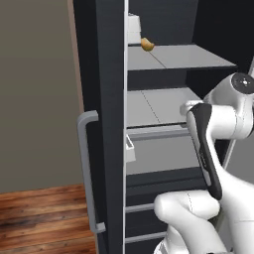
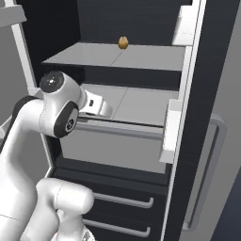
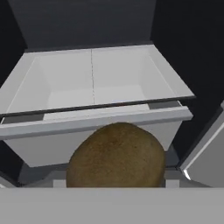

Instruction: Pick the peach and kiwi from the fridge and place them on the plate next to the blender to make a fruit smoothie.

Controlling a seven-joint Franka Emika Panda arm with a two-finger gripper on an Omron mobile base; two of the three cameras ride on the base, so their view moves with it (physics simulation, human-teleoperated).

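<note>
Fridge point(image 1: 104, 74) interior, door swung open, light grey shelves and drawers on view. Kiwi point(image 3: 116, 155) sits right at the fingers in the hand view, brown and fuzzy, long axis running across the frame; fingertips show on both sides of it, but I can't tell whether they grip it or just stand around it. Beyond the kiwi, an open grey drawer point(image 3: 94, 92), its front lip just past the fruit. Upper shelf point(image 2: 141, 56) carries one orange-brown fruit point(image 2: 123, 42) near its back, bare shelf around it. Middle shelf point(image 1: 154, 106) bare. Arm elbow is bent in front of the drawer fronts.
</note>
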